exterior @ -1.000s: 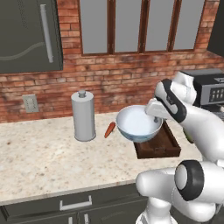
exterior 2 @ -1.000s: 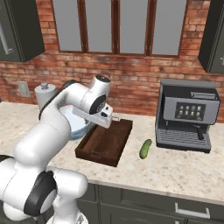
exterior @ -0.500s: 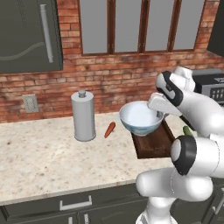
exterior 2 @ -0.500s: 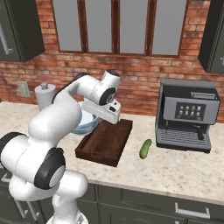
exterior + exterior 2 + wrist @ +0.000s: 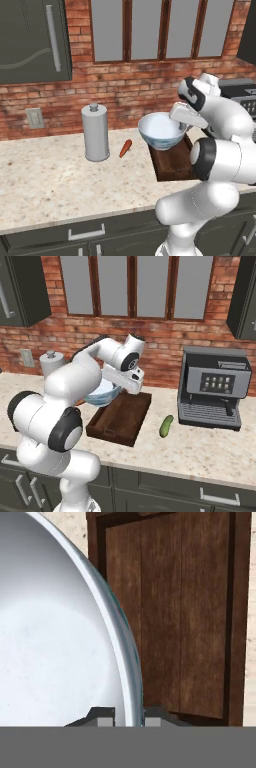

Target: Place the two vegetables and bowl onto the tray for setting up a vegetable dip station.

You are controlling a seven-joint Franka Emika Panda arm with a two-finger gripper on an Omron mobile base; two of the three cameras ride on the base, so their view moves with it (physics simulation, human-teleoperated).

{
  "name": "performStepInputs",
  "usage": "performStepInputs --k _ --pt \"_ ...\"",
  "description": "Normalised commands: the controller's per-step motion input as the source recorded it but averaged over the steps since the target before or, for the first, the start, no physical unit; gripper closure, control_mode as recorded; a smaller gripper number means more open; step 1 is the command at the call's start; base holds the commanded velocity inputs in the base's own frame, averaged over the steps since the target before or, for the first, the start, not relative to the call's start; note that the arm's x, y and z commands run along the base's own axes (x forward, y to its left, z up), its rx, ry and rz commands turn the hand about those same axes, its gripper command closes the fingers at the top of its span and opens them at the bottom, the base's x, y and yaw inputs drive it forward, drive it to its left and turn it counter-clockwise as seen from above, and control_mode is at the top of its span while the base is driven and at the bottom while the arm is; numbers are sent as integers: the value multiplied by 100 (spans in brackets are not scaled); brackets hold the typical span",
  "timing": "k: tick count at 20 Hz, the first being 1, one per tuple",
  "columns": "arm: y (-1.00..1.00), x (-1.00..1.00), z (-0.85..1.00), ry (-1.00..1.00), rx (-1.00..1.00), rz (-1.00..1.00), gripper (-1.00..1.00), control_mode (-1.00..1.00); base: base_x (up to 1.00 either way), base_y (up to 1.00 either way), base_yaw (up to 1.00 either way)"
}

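Speckled counter [image 5: 45, 185] under a brick wall; canister [image 5: 95, 132] and carrot [image 5: 125, 147] mid-counter, cucumber [image 5: 166, 426] betw. tray [image 5: 120, 421] and coffee machine [image 5: 214, 388]. My arm's bent over the tray's left edge, gripper [image 5: 128, 714] clamped on the bowl [image 5: 161, 131] rim, bowl held above the tray.

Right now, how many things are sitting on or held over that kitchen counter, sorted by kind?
Vegetables: 2, a carrot and a cucumber
Bowls: 1, the bowl, held by its rim in the gripper over the tray's left end
Trays: 1, the tray
Canisters: 1, the grey canister
Coffee machines: 1, the coffee machine
Total: 6
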Motion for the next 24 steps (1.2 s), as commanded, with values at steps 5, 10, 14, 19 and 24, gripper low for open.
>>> performStepInputs --k 5,10,14,19,24 --pt "-15 34 -11 3 0 0 100 -100 0 0 0" --pt "-19 33 -14 5 2 0 100 -100 0 0 0" --pt "-16 28 -18 2 6 0 100 -100 0 0 0" --pt "-13 26 -19 0 9 0 100 -100 0 0 0" --pt "-9 24 -18 0 5 0 100 -100 0 0 0"
